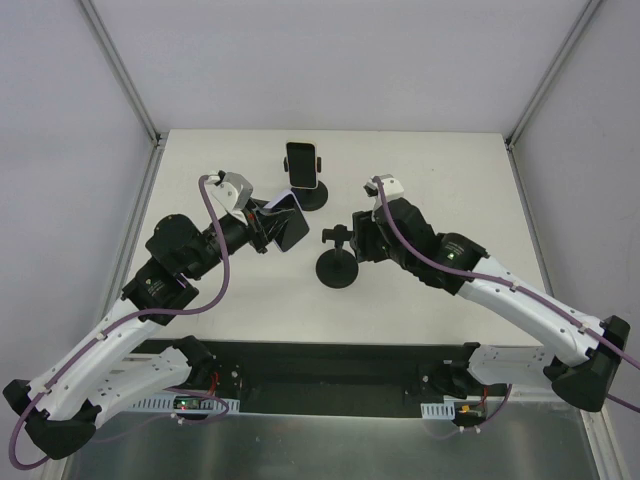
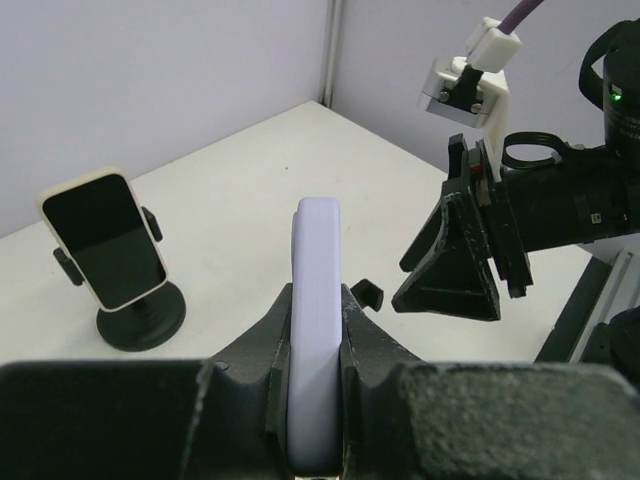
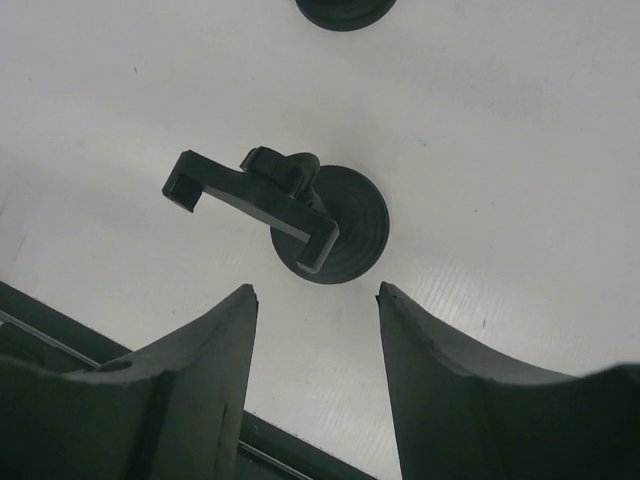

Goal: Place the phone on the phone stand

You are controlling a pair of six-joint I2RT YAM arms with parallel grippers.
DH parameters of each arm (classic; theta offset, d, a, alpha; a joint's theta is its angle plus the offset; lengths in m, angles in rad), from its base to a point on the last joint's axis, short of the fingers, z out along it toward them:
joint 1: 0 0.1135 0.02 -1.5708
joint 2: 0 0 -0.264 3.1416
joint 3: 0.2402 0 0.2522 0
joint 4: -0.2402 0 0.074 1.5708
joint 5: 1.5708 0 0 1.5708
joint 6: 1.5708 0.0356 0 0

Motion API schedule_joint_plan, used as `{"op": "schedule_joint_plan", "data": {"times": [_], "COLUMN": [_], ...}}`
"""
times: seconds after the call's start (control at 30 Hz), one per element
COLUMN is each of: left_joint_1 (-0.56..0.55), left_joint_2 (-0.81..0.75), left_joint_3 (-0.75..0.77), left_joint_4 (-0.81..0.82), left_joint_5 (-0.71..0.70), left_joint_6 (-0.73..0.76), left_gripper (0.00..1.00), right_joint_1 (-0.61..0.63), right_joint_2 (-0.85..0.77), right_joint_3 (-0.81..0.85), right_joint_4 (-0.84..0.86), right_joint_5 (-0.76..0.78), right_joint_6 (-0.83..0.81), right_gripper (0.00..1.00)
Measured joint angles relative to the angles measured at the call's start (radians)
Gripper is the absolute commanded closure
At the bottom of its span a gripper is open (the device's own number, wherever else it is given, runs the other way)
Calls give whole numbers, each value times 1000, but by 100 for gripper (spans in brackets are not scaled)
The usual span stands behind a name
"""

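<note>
- The left pincer (image 1: pixel 265 230) is clenched on the lavender phone (image 2: pixel 316 250). It grips the phone edge-on by its lower part and holds it in the air over the middle of the surface (image 1: pixel 450 170).
- The empty phone stand (image 3: pixel 345 228) sits on the surface, just nearer the near edge than the held phone. Its clamp cradle (image 3: pixel 250 190) is tilted and unoccupied.
- The right pincer (image 3: pixel 315 295) is released, its jaws spread. It hovers just beside that stand and touches nothing.
- A second phone (image 1: pixel 302 163) already rests in another stand (image 1: pixel 314 197) near the far edge.
- The step in hand appears to be the carry, since the phone is grasped but not yet seated.
- The next move likely calls for turning the phone to match the cradle's tilt and lowering it between the cradle's arms. The right pincer could perhaps steady the base.
</note>
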Motion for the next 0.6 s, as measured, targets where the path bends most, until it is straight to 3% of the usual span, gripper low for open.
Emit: {"op": "schedule_joint_plan", "data": {"times": [0.07, 0.3, 0.37, 0.6], "left_joint_1": [0, 0, 0, 0], "left_joint_2": [6, 17, 21, 46], "left_joint_3": [-3, -3, -3, -3], "left_joint_4": [-8, -12, -12, -14], "left_joint_5": [-13, -15, -10, 21], "left_joint_6": [2, 16, 19, 20], "left_gripper": [100, 100, 100, 100], "right_joint_1": [2, 6, 6, 6], "right_joint_2": [53, 112, 119, 153], "right_joint_3": [22, 37, 38, 39], "right_joint_4": [-6, -22, -21, -10], "right_joint_5": [10, 27, 28, 30], "right_joint_6": [11, 19, 19, 19], "right_gripper": [55, 60, 67, 68]}}
